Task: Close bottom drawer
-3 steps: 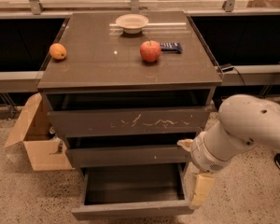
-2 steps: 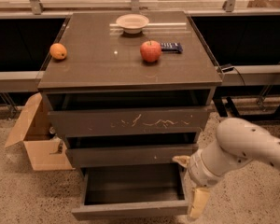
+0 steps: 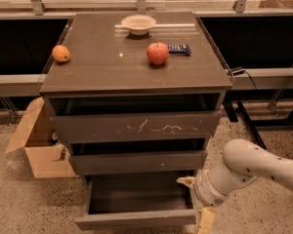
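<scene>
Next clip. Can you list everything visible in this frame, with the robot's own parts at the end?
cabinet: one, dark grey-brown, centre of view, three drawers
bottom drawer: one, dark grey-brown, lowest, pulled out
middle drawer: one, dark grey-brown, above it
top drawer: one, dark grey-brown with pale scratches, under the cabinet top
bowl: one, white, back of cabinet top
apple: one, red, cabinet top, in front of the bowl
packet: one, dark blue, just right of the apple
orange: one, orange, left edge of cabinet top
cardboard box: one, brown, open, floor left of cabinet
arm: one, white, lower right
hand: one, cream, at the bottom drawer's right front corner
</scene>
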Controlling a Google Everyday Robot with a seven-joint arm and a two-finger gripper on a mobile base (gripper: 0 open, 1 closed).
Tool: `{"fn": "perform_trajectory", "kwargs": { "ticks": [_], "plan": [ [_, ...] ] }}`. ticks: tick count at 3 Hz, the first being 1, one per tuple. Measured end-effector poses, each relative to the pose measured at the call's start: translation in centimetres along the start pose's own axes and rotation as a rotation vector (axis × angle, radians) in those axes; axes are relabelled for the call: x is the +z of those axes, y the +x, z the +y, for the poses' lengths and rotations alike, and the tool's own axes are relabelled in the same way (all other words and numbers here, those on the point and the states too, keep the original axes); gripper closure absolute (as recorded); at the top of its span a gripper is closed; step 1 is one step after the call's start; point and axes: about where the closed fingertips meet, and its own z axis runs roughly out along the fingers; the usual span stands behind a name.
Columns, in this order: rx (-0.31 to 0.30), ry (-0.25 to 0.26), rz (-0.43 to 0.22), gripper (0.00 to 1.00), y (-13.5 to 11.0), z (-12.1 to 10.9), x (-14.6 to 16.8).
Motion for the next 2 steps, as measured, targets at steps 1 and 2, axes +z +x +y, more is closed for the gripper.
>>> {"fn": "perform_trajectory", "kwargs": {
  "ticks": [1, 2],
  "plan": [
    [0.006, -0.002, 0.017, 0.0, 0.6, -0.2, 0.6],
    [0.008, -0.016, 0.091, 0.0, 5.4, -1.7, 3.8]
  ]
}}
